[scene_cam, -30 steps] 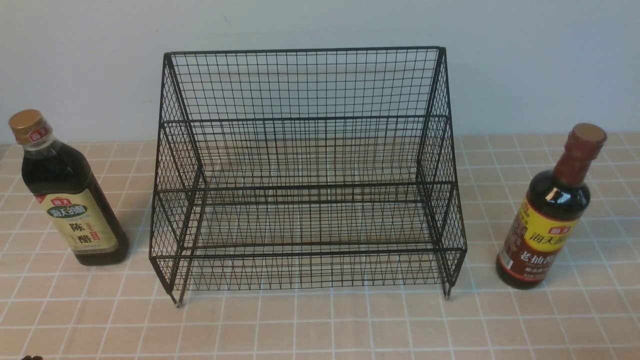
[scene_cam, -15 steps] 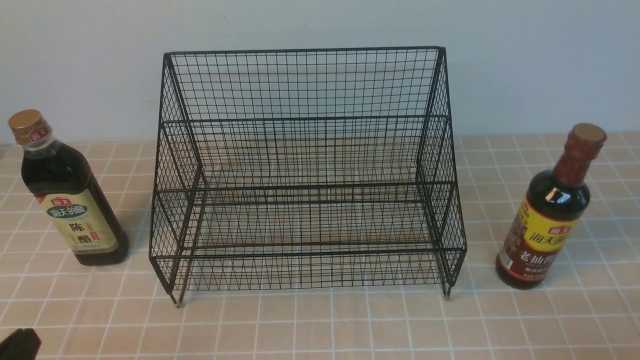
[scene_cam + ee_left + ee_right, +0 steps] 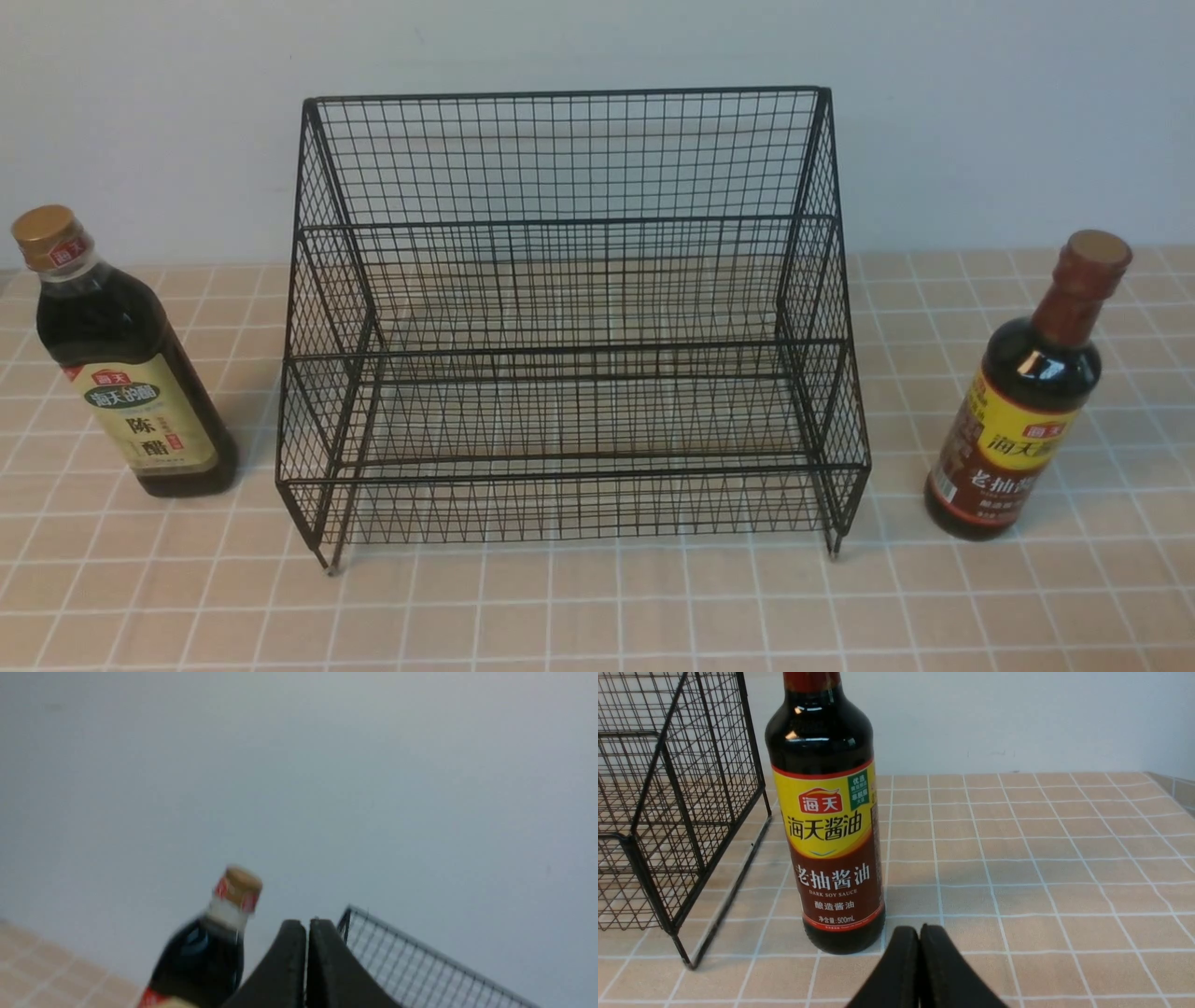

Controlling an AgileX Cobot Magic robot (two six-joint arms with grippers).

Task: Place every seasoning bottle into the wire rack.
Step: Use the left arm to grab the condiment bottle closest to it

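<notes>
Left gripper (image 3: 307, 926): jaws pressed together, nothing between them. Ahead of the tips and a little to their left stands the gold-capped bottle (image 3: 205, 956), upright and blurred, clear of the jaws. A top corner of the wire rack (image 3: 348, 914) shows ahead on the other side. Right gripper (image 3: 919, 933): jaws likewise closed flat and empty, low over the tiled table (image 3: 1017, 858). The red-necked bottle (image 3: 829, 830) stands upright close ahead of them, towards the rack side, not touching. The rack's end wall is to the left of that bottle. In the front view the rack (image 3: 569, 350) sits mid-table, both tiers bare, with one bottle on the table at each end and neither arm visible.
</notes>
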